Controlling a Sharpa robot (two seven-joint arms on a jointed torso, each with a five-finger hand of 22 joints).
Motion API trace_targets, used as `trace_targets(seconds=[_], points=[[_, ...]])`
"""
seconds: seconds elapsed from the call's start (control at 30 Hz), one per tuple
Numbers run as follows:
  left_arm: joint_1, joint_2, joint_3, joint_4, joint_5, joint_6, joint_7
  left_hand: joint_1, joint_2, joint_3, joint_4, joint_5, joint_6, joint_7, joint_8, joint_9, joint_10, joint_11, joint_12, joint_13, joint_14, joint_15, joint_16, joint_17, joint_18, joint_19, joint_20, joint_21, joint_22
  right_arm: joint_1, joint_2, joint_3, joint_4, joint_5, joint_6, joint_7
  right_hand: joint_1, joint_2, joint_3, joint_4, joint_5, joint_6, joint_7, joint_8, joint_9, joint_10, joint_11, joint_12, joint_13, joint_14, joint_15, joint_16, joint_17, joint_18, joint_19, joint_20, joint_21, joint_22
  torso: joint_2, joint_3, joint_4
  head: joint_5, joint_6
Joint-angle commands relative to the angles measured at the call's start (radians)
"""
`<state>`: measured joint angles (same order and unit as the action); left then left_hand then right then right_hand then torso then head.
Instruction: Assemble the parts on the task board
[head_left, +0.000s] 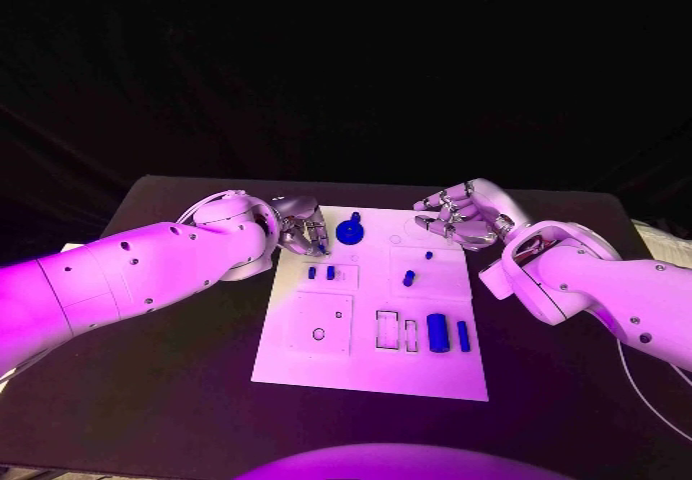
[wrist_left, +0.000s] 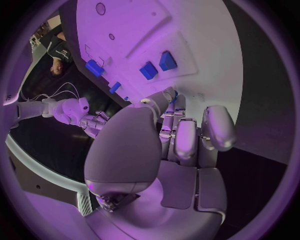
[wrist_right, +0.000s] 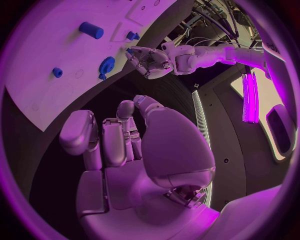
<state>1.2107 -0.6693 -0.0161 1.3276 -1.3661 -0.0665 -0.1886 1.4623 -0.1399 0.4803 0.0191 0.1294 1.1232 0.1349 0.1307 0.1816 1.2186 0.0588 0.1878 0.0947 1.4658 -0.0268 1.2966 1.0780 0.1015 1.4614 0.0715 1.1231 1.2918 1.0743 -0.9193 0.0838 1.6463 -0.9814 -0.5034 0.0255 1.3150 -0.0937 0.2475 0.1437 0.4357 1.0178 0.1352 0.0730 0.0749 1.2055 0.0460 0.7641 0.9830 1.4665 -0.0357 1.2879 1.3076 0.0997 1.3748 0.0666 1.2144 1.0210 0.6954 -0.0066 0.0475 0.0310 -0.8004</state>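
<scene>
White and flat, the rectangular task board (head_left: 296, 365) lies mid-table with small blue parts on it: a round disc-shaped part (head_left: 349, 232) toward twelve o'clock, short pegs (head_left: 320, 272) just below it, cylinders lying flat toward four o'clock. The silver left hand (head_left: 302, 227) hovers at the board's eleven o'clock corner, fingers curled inward, grasping a small blue part. The silver right hand (head_left: 462, 215) sits at one o'clock, likewise curled but empty.

Left hand (head_left: 300, 225) hides task board (head_left: 368, 370) far-left corner.
</scene>
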Motion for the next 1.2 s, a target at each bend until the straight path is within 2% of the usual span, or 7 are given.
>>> trace_targets(seconds=[0.03, 0.43, 0.57, 1.03, 1.2], points=[[0.000, 0.005, 0.000, 0.000, 0.005, 0.016, 0.002, -0.010, 0.000, 0.008, 0.001, -0.003, 0.009, 0.000, -0.003, 0.001, 0.008, 0.002, -0.007, 0.001, 0.024, 0.003, 0.002, -0.002, -0.013, -0.001, 0.004, 0.004, 0.001, -0.001, 0.001, 0.000, 0.001, -0.003, 0.010, 0.008, 0.006, 0.006, 0.005, 0.000, 0.005, -0.001, 0.005, 0.001, 0.001, -0.003, 0.001, 0.002, 0.001, 0.049, 0.004, -0.006, 0.019, 0.005, -0.005, 0.003, -0.004, 0.000, 0.001, 0.0003, -0.0003, 0.000, 0.001], [0.000, 0.021, 0.000, -0.007, -0.005, 0.010, -0.001, -0.014, -0.001, 0.008, 0.000, -0.003, 0.008, 0.000, -0.005, 0.000, 0.007, 0.002, -0.009, 0.001, 0.024, 0.003, 0.003, -0.002, -0.013, -0.002, 0.004, 0.001, 0.000, -0.001, 0.002, 0.000, 0.002, -0.003, 0.010, 0.008, 0.006, 0.006, 0.005, 0.000, 0.005, -0.001, 0.005, 0.001, 0.001, -0.003, 0.001, 0.002, 0.001, 0.049, 0.004, -0.006, 0.019, 0.005, -0.005, 0.003, -0.004, 0.000, 0.001, -0.0010, -0.0003, -0.002, 0.000], [-0.001, 0.030, 0.000, -0.013, -0.012, 0.014, -0.003, -0.014, -0.001, 0.008, 0.000, -0.003, 0.008, 0.000, -0.005, 0.000, 0.007, 0.002, -0.009, 0.001, 0.024, 0.003, 0.003, -0.001, -0.013, -0.002, 0.004, 0.002, 0.000, -0.001, 0.002, 0.000, 0.002, -0.003, 0.010, 0.008, 0.006, 0.006, 0.005, 0.000, 0.005, -0.001, 0.005, 0.001, 0.001, -0.003, 0.001, 0.002, 0.001, 0.049, 0.004, -0.006, 0.019, 0.005, -0.005, 0.003, -0.004, 0.000, 0.000, -0.0003, 0.0000, -0.002, -0.002], [-0.002, 0.048, -0.004, -0.032, -0.069, 0.060, -0.025, -0.016, -0.002, 0.009, -0.002, -0.003, 0.006, -0.001, -0.008, -0.001, 0.006, 0.002, -0.013, 0.002, 0.023, 0.003, 0.002, -0.004, -0.012, -0.003, 0.004, 0.000, -0.001, -0.001, 0.001, 0.000, 0.003, -0.003, 0.010, 0.009, 0.006, 0.006, 0.005, 0.000, 0.005, -0.001, 0.005, 0.001, 0.001, -0.003, 0.001, 0.002, 0.001, 0.049, 0.004, -0.006, 0.019, 0.005, -0.005, 0.003, -0.004, 0.000, 0.000, 0.0004, -0.0001, -0.002, -0.002], [-0.002, 0.048, -0.004, -0.035, -0.076, 0.065, -0.028, -0.016, -0.001, 0.011, -0.005, -0.003, 0.009, -0.002, -0.008, -0.001, 0.009, 0.001, -0.013, 0.003, 0.023, 0.003, 0.003, -0.005, -0.012, -0.004, 0.004, 0.000, 0.000, -0.001, 0.000, 0.000, 0.004, -0.003, 0.010, 0.008, 0.006, 0.006, 0.005, 0.000, 0.005, -0.001, 0.005, 0.001, 0.001, -0.003, 0.001, 0.002, 0.001, 0.049, 0.004, -0.006, 0.019, 0.005, -0.005, 0.003, -0.004, 0.000, -0.001, -0.0005, 0.0004, -0.002, -0.002]])
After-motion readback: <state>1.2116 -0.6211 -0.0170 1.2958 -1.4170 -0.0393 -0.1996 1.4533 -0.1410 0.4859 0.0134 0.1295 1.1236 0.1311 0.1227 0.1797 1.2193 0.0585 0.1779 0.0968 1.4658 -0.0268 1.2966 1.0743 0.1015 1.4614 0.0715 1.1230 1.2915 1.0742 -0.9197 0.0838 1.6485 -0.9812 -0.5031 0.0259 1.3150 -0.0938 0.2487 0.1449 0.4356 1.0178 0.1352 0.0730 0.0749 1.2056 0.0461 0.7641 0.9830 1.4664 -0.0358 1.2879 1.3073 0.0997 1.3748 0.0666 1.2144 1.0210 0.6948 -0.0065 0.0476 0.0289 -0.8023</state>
